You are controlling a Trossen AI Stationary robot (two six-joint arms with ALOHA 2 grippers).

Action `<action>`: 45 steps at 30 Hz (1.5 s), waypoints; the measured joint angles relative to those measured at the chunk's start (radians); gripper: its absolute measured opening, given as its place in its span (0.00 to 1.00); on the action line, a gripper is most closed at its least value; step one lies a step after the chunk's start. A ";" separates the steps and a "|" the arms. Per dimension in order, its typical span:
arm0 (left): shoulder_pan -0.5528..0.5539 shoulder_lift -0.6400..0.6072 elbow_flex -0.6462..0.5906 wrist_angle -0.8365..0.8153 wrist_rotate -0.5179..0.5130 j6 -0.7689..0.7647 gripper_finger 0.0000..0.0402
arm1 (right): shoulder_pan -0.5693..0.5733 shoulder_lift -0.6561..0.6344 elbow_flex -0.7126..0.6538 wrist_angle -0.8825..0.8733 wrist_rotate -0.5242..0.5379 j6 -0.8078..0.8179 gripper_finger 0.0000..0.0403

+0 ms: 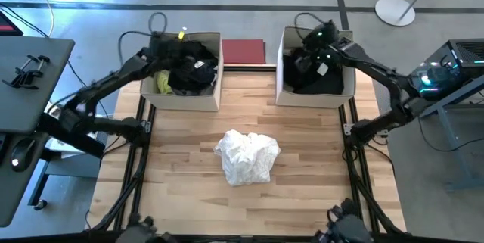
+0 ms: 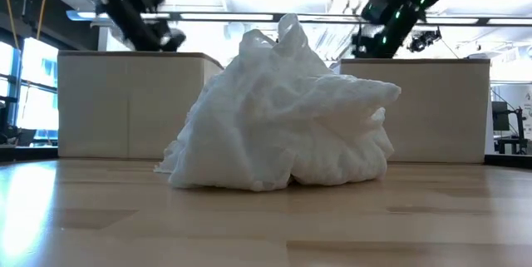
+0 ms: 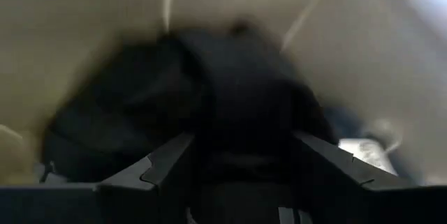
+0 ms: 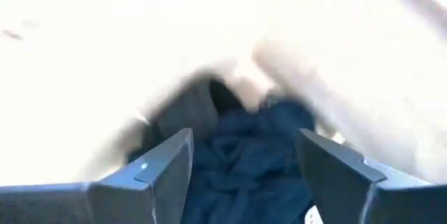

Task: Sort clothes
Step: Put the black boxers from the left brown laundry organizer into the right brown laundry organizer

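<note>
A white garment [image 1: 246, 156] on pale wood table [image 1: 181, 190]; black clothes [image 1: 193, 69] and a neon yellow piece [image 1: 162, 82] in beige boxes [image 1: 212, 95].

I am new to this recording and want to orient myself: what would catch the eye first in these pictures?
The crumpled white garment lies alone on the bare wooden table, in front of two beige fabric boxes. The left box holds black clothes and a neon yellow piece; the right box holds dark clothes. The left gripper and the right gripper each hang open over their own box.
</note>
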 joint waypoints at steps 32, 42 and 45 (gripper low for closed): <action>-0.144 -0.134 0.328 0.056 0.348 0.229 0.01 | 0.035 -0.136 -0.041 0.267 -0.406 -0.057 0.60; -0.298 0.063 0.327 0.278 0.459 0.230 0.01 | 0.288 -0.036 -0.056 0.759 -0.619 -0.226 0.60; -0.320 0.115 0.327 0.325 0.511 0.227 0.01 | 0.350 0.012 -0.055 0.897 -0.535 -0.243 0.59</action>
